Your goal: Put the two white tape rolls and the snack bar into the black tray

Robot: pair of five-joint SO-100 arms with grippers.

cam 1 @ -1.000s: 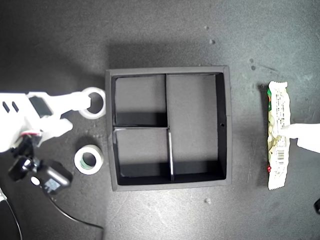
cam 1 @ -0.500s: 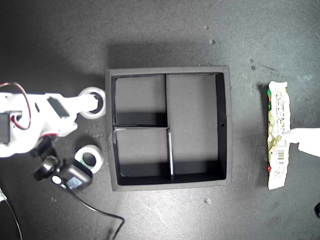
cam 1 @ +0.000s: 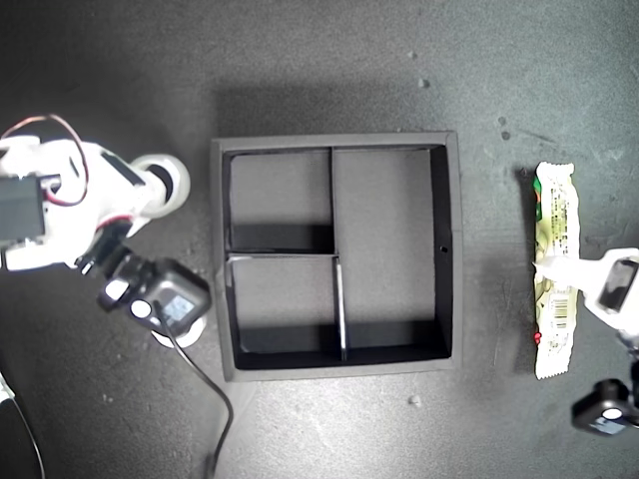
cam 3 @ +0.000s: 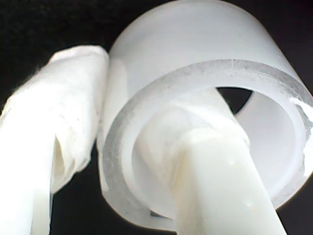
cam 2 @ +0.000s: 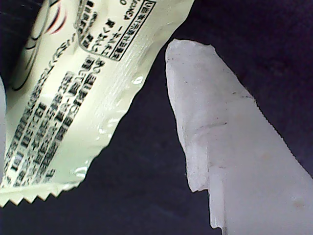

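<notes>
At the exterior view's left, my second gripper (cam 1: 158, 188) pinches the thin tape roll (cam 1: 170, 180), one finger through its hole. Below, the second roll (cam 1: 180, 334) hides under that arm's camera. Mid-frame, the tray (cam 1: 449, 249) is bare. Rightward, my first gripper (cam 1: 559, 269) straddles the snack bar (cam 1: 554, 215), jaws apart.

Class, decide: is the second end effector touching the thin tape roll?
Touching. The second wrist view shows one finger through the thin tape roll hole and the other pressed on its outer wall, clamping the ring.
</notes>
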